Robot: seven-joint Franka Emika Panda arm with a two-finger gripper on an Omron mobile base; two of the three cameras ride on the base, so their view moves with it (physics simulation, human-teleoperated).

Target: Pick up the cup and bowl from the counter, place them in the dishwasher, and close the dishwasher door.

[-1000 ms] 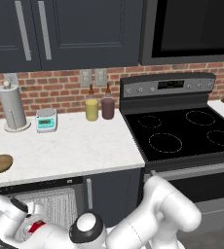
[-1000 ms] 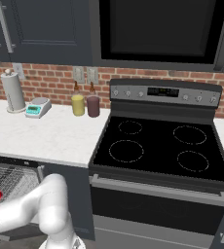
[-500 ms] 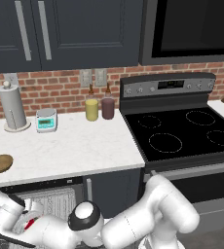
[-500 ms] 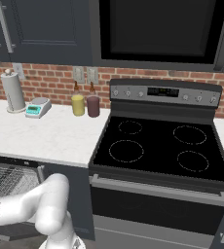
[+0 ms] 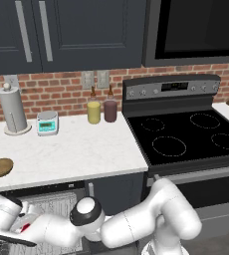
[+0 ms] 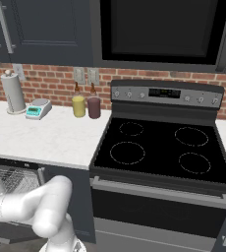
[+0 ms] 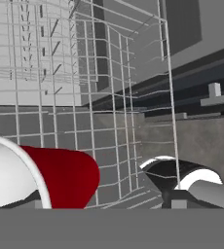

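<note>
1. Fingers and cup. In the hand view, the gripper has its fingers spread. One dark tip sits low on the left and the other low on the right. The small red tapered party cup with the white rim and inside lies on its side between them, close to the left tip. A clear gap separates it from the right tip. A second ago the fingers were pressed onto the cup; they have now parted. Judgement: the cup has been let go.

2. Rack. The cup rests against the white wire rack inside the under-counter dishwasher. In the left base view, the hand is low at the left, inside the open appliance, with a spot of red beside it.

3. Meaning for the task. The first item appears delivered. The arm should withdraw straight back so that the fingers do not drag the cup along.

4. Desk. The small shallow brown wood-like bowl sits on the white marble-look desk, near its left front edge and above the dishwasher. It is untouched and is the next item to fetch. The dishwasher door is not yet shut.
</note>
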